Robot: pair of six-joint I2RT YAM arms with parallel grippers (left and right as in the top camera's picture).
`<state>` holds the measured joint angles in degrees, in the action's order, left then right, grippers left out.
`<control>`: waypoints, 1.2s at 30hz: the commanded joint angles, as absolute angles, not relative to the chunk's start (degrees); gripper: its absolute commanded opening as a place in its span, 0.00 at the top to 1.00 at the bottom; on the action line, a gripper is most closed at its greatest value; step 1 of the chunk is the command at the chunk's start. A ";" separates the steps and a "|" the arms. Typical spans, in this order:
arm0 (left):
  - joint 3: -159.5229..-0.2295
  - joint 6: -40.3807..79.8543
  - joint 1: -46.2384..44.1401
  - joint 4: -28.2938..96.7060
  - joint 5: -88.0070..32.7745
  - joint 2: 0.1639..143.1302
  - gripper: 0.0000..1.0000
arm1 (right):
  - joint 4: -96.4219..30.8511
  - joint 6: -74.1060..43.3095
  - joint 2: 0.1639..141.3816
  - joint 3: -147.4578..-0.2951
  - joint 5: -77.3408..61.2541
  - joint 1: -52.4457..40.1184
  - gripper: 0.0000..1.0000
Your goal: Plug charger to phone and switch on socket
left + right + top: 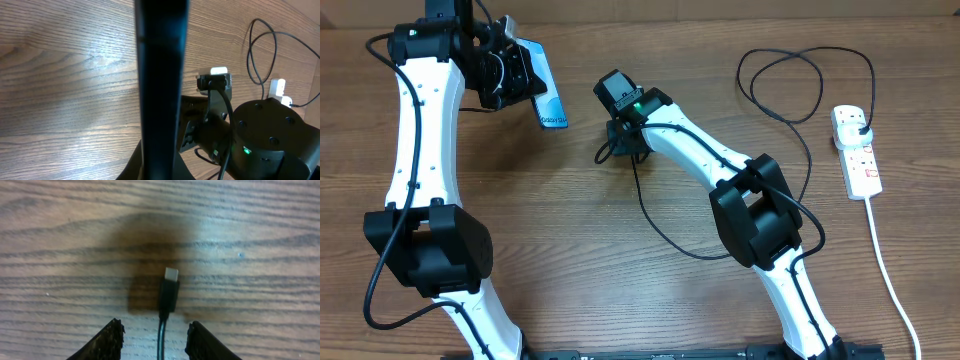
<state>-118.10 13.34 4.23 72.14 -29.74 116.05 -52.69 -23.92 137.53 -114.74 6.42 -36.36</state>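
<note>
Currently the charger (pixel 169 297) has its connector end flat on the counter (pixel 60 240), right in front of the right jaws. In the right wrist view it sits at 12 o'clock from them, long axis running 12 to 6, metal tip (pixel 171 273) pointing to 12, cable trailing to 6 through the gap. Right jaws are partly open, one finger on either side of the cable with gaps on both sides, nothing gripped. Left jaws are shut on the phone (pixel 548 95), holding it tilted up off the counter, at about 10 o'clock from the right jaws in the overhead view, near but apart. Socket (pixel 857 150) is well away at 3 o'clock, with the charger's plug (pixel 861 127) seated in its far end; switch state too small to tell. Right arm (pixel 720 160) is the nearer one to the connector, and the left is busy with the phone. Judgement: the next move is a pinch on the black connector body just ahead, jaws across its long axis. A grip back on the bare cable would probably leave the tip floppy for the phone port.
</note>
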 commanded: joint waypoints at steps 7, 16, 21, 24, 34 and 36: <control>-118.58 11.99 4.10 71.88 -31.14 115.81 0.96 | -51.86 -23.53 140.31 -114.69 7.03 -35.81 0.59; -118.58 11.99 4.10 71.92 -31.14 115.81 0.96 | -52.77 -23.57 141.21 -114.69 6.81 -35.55 0.71; -118.58 11.97 4.10 71.94 -31.14 115.81 0.96 | -52.75 -23.57 141.21 -114.69 6.37 -34.87 0.73; -118.58 11.97 4.10 71.94 -31.11 115.81 0.96 | -52.77 -23.55 141.21 -114.69 6.02 -34.33 0.74; -118.58 11.94 4.10 71.75 -31.11 115.81 0.96 | -52.53 -23.55 141.23 -114.69 4.38 -34.24 0.81; -118.58 11.94 4.10 71.75 -31.11 115.81 0.96 | -52.51 -23.55 141.23 -114.69 4.36 -34.39 0.81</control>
<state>-118.10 13.34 4.23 72.20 -29.74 116.05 -52.42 -23.68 139.11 -114.87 4.86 -34.48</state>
